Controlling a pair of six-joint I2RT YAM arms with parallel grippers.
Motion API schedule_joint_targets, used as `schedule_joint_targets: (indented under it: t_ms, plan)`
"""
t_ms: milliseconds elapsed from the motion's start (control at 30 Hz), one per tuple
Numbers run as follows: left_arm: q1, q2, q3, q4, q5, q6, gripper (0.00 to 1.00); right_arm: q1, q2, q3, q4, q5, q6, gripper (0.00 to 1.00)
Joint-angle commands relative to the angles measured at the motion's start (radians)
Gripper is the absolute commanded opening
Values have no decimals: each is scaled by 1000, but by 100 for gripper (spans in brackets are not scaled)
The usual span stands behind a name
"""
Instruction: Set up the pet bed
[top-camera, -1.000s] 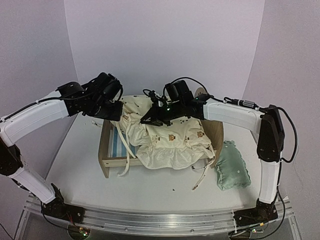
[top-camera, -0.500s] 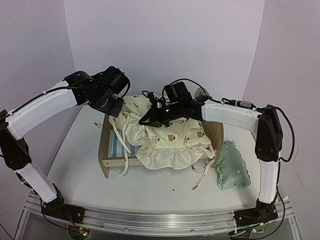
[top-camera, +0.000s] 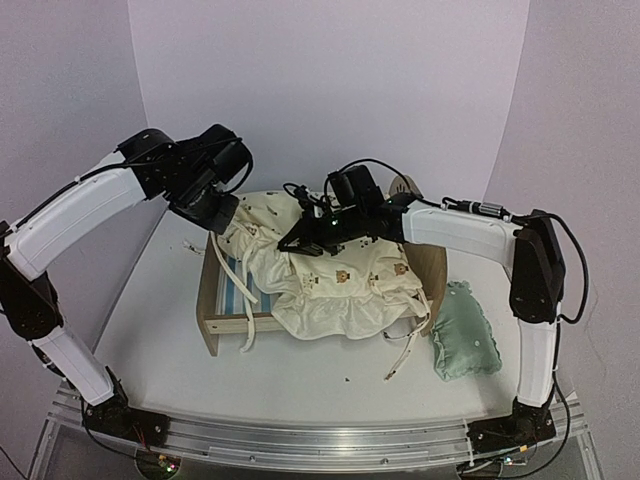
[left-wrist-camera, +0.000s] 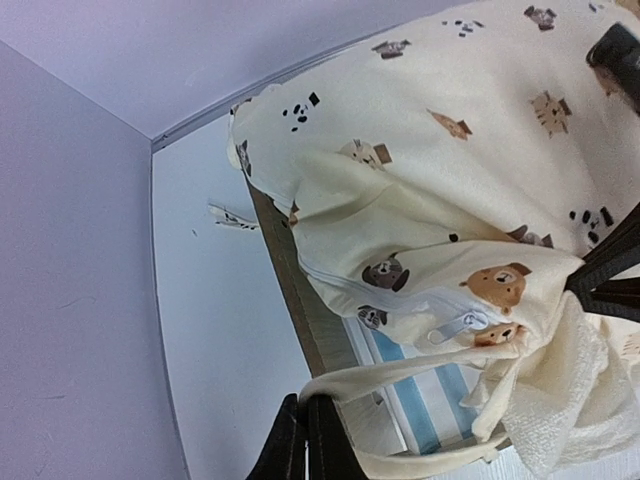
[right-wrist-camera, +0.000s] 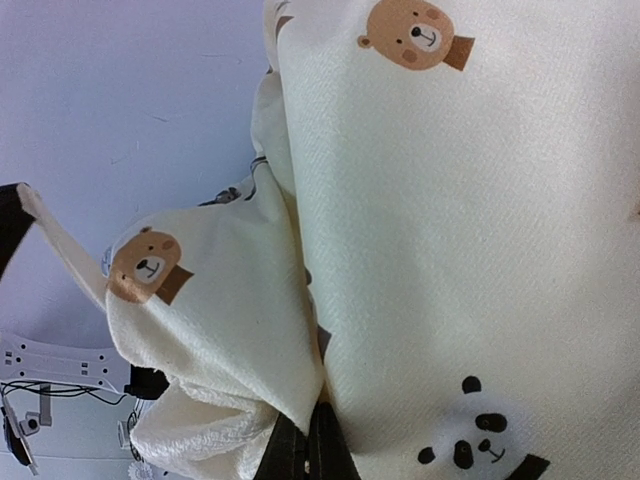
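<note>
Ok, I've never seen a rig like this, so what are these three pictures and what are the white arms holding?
Two robot arms are bolted to a table. One picture looks down from above and behind them; the other two come from cameras on each wrist. On the table lies a wooden pet bed with a cream cushion draped over it, and a mint pillow beside. The left end effector and right end effector are each shut on that cushion.

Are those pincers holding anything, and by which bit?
Both hold the cream cushion: left pincer grips a tie, right pincer a fold of fabric.
</note>
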Motion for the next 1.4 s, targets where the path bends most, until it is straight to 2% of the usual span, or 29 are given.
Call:
schedule_joint_targets:
  t_ms: [0,233,400,500,567,633,700,833,967,1367]
  plan:
    - [2,-25,112,-27,-41,35,4,-16,7,-20,1,9,-28,0]
    - [2,-31,-15,39,-154,112,0,-18,3,-27,-6,8,-46,0]
    - [1,-32,-57,30,-159,70,0,-19,4,-29,-9,1,-42,0]
    - [2,-30,-75,9,-115,-13,2,-19,14,-23,-9,-8,-35,0]
    - [2,-38,-103,32,-38,-57,12,-19,22,-18,-8,-14,-32,0]
    - [1,-63,-162,86,66,-67,28,-20,28,-11,-9,-20,-29,0]
    - [1,-95,-247,151,171,-60,41,-19,31,-10,-10,-20,-29,0]
    - [1,-142,-359,236,282,-44,53,-19,33,-7,-10,-22,-29,0]
    - [1,-143,-436,297,347,-32,53,-19,30,-10,-10,-23,-29,0]
    - [1,-85,-616,575,367,-47,49,-19,29,-1,-10,-33,-21,0]
